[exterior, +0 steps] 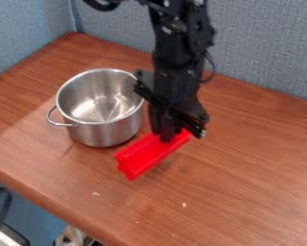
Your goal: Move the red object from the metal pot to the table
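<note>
my gripper (178, 130) clamped on block's (153, 155) upper end | block tilted, outside pot (102, 108), low end above table (245, 183) | judged light, stiff, smooth plastic; end grip may pivot, mid-length safer

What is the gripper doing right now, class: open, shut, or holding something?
Gripper: shut on the red object, beside the metal pot.
</note>
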You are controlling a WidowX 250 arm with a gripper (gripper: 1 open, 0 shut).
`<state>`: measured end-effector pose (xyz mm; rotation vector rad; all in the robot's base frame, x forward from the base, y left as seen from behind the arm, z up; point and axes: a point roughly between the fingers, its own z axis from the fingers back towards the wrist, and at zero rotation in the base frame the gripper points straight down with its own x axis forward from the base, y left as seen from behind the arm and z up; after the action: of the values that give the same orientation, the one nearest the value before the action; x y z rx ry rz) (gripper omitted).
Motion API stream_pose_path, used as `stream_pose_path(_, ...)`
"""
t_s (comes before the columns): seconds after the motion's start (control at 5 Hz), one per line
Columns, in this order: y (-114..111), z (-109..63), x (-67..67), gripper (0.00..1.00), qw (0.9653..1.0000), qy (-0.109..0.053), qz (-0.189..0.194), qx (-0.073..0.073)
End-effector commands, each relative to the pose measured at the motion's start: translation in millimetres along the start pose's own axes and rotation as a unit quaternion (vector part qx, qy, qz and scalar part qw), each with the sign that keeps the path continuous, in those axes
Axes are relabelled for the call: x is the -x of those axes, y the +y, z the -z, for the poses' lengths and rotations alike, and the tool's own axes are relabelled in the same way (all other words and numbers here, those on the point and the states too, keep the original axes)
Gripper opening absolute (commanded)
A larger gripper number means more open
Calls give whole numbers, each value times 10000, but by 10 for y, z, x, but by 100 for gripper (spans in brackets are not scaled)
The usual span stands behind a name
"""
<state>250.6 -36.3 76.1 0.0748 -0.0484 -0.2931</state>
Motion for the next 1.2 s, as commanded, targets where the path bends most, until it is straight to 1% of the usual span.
stream_pose_path(0.0, -66, 42, -86, 0, 9996, -147, 215, -49)
stream_pose_path(0.2, -53, 148, -96, 0, 9997, -153, 207, -46)
stream_pose_path(0.6, 48, 330, -62, 0, 9996, -229, 114, 82)
stream_pose_path(0.8, 54, 315, -18, 0, 9995, -224, -192, 83)
stream_pose_path(1.0, 51, 291, 29, 0, 9984, -224, -505, 91)
